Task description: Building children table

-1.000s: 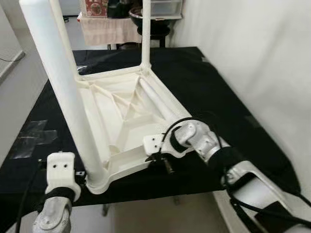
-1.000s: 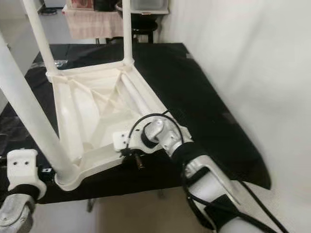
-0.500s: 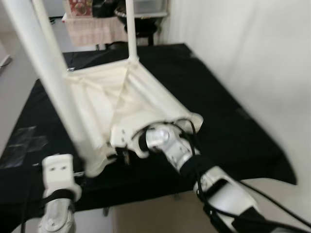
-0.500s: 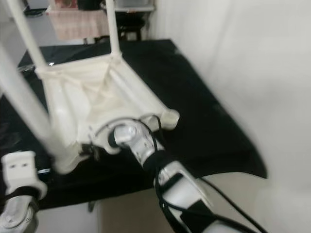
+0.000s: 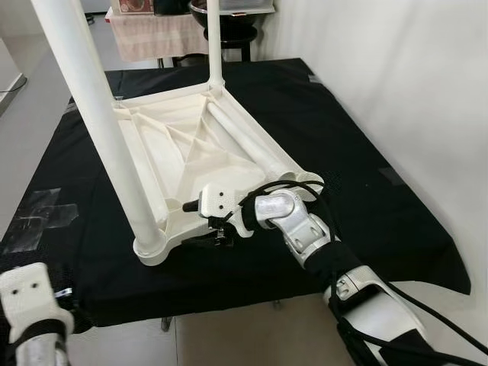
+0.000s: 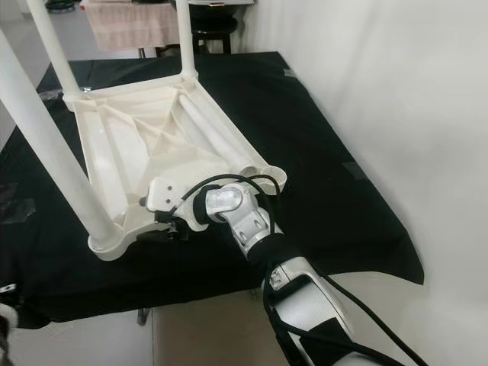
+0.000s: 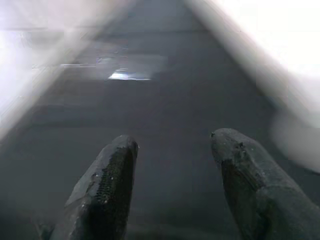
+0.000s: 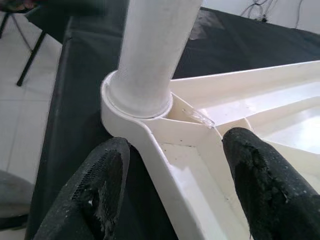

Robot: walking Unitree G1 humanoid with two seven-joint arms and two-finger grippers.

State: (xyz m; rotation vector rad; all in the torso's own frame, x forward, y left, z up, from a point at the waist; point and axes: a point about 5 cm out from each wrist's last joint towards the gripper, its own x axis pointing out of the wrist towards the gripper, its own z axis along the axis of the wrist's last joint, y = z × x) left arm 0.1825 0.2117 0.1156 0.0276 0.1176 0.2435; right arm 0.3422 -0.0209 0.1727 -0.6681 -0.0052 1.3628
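Nearest the robot, the left gripper (image 7: 170,190) hangs low off the desk's (image 5: 366,191) front edge, jaws parted and empty. Just beyond, the right gripper (image 8: 175,185) is clearly the farther arm: its jaws stand wide open, straddling the near rim of the upturned white table top (image 5: 191,145), gripping nothing. The near-left leg (image 5: 99,114) stands upright in its corner socket just ahead of those jaws. Farther back another leg (image 5: 213,46) rises, while the near-right socket (image 5: 301,179) looks empty.
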